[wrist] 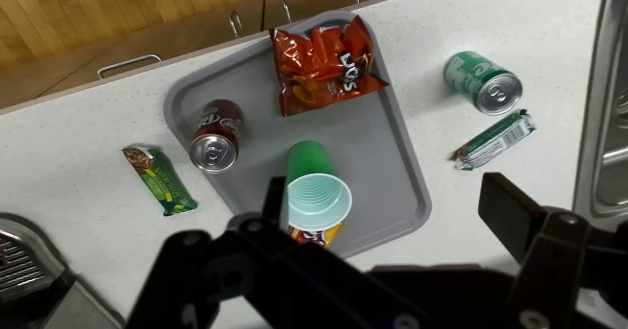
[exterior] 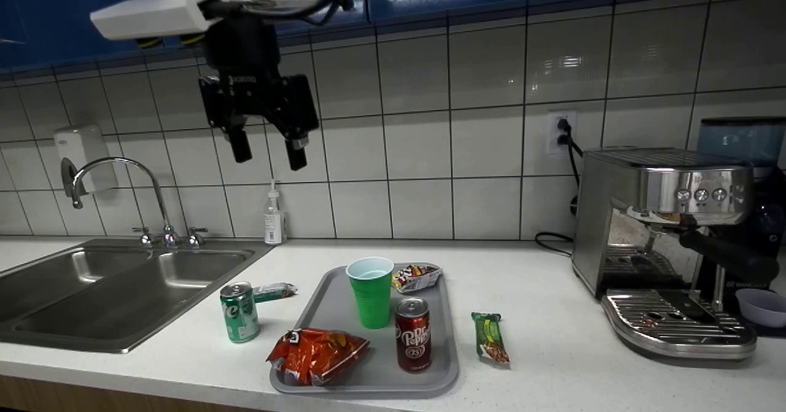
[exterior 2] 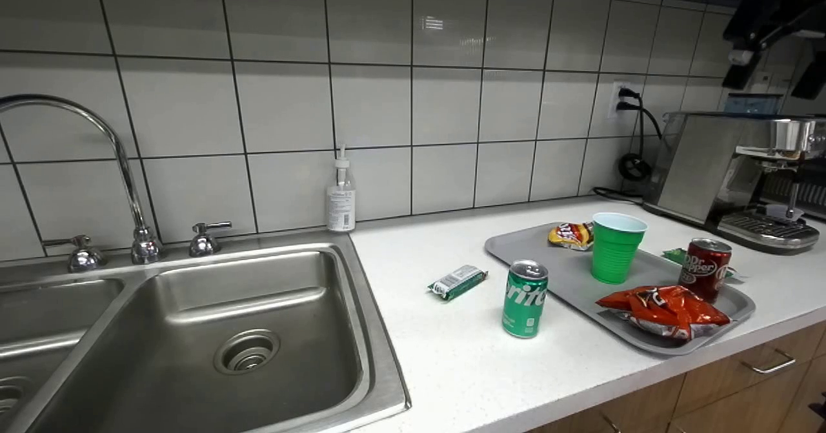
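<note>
Green outside and pale inside, the cup (exterior: 373,301) was stood upright near the middle of the grey tray (exterior: 381,363), which was laid on the white counter (exterior: 546,314) close to its front edge. The gripper (exterior: 270,152) was held high above, well apart from everything on the counter, with its jaws spread wide; in the wrist view, the side of the cup was slightly overlapped by one of the black fingers (wrist: 274,196).

The tray's front corner towards the sink (exterior 2: 376,333) was taken up by a crumpled orange-red chip bag (exterior: 316,353). Near the front corner towards the espresso machine (exterior: 666,185), a Dr Pepper can (exterior: 413,338) was set upright, and by the far corner on that same side a small red-and-yellow packet (exterior: 416,277) was placed. Just off that edge of the tray, a Nature Valley bar (wrist: 162,179) was laid on the counter. Between the opposite edge and the sink, a green soda can (exterior 2: 524,301) was stood upright, with a green-wrapped bar (exterior 2: 458,282) laid near it, farther from the counter's front edge. Beside the sink's rear corner, a pump bottle (exterior 2: 340,204) was stood.
</note>
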Motion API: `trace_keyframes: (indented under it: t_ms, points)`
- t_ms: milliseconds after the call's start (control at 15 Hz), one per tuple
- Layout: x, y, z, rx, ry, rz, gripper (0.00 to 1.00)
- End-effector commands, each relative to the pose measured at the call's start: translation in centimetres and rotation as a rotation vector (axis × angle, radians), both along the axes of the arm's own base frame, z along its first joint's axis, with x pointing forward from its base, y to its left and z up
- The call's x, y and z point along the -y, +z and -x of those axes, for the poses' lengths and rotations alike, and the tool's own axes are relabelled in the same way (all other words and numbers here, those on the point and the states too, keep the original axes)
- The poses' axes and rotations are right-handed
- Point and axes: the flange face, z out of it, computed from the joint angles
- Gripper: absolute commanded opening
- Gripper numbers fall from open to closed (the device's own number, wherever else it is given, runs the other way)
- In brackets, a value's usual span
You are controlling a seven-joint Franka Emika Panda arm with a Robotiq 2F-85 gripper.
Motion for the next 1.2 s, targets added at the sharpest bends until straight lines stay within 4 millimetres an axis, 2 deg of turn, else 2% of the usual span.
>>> trace_keyframes:
  t_ms: [0,333,533,667,800,1133]
  points:
    - [2.9,-1.9,-1.1,0.019,-0.054,0.049,1.0]
    - [6.6,-4.7,-2.4,0.019,-0.126,0.101,1.0]
    - [7.9,-6.7,-3.0,-0.004,-0.158,0.114,1.0]
    - [7.2,-6.5,-2.4,-0.001,-0.147,0.084,1.0]
    - [7.5,-7.3,-2.7,-0.019,-0.152,0.082,1.0]
    - [7.6,-7.3,-2.8,-0.019,-0.153,0.083,1.0]
